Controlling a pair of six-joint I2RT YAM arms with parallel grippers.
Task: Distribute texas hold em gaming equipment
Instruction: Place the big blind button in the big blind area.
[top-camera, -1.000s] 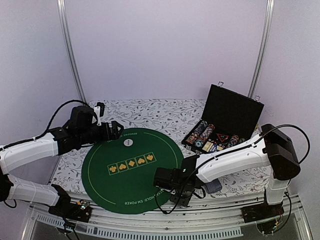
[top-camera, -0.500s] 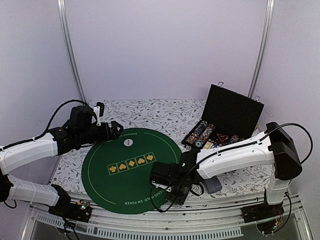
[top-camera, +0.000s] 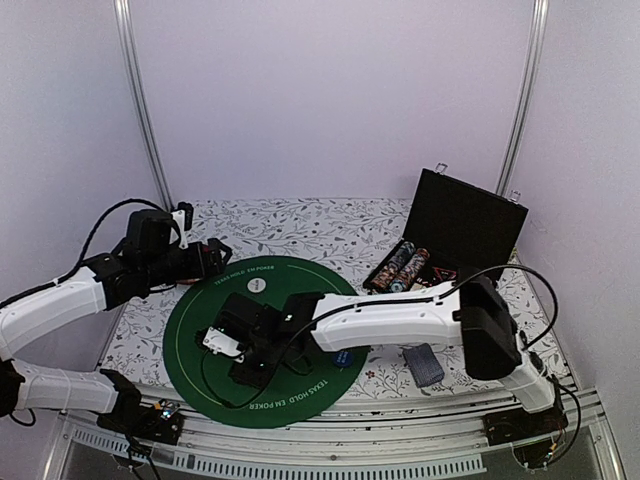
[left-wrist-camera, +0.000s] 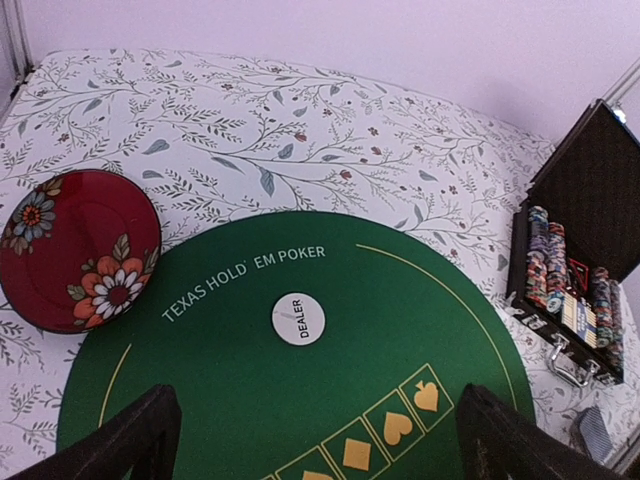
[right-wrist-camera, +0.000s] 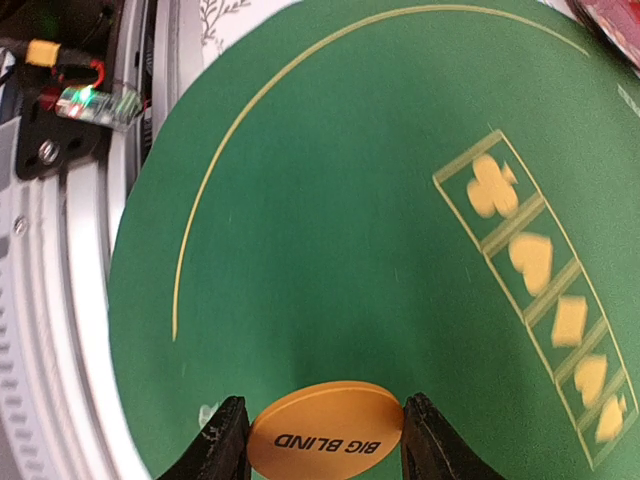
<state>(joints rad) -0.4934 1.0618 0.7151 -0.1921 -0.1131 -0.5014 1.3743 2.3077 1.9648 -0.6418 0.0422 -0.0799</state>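
Note:
An orange round button marked BIG BLIND (right-wrist-camera: 325, 432) sits edge to edge between the fingers of my right gripper (right-wrist-camera: 325, 445), which is shut on it just above the green poker mat (right-wrist-camera: 330, 230). From above, the right gripper (top-camera: 232, 350) reaches over the mat's (top-camera: 195, 315) left front part. A white DEALER button (left-wrist-camera: 298, 319) lies on the mat near its far edge. My left gripper (left-wrist-camera: 320, 445) hangs open and empty above it, at the mat's far left (top-camera: 222, 252). Striped poker chips (top-camera: 405, 265) fill the open black case (top-camera: 465, 230). A blue-grey card deck (top-camera: 423, 364) lies right of the mat.
A dark red flowered plate (left-wrist-camera: 78, 247) rests on the patterned cloth left of the mat. The case's raised lid stands at the back right. A metal rail with a circuit board (right-wrist-camera: 85, 100) runs along the table's near edge, close to the right gripper.
My right arm has swept left across the mat from its near right edge to its left front, carrying the orange button. The left arm drew back slightly to the left.

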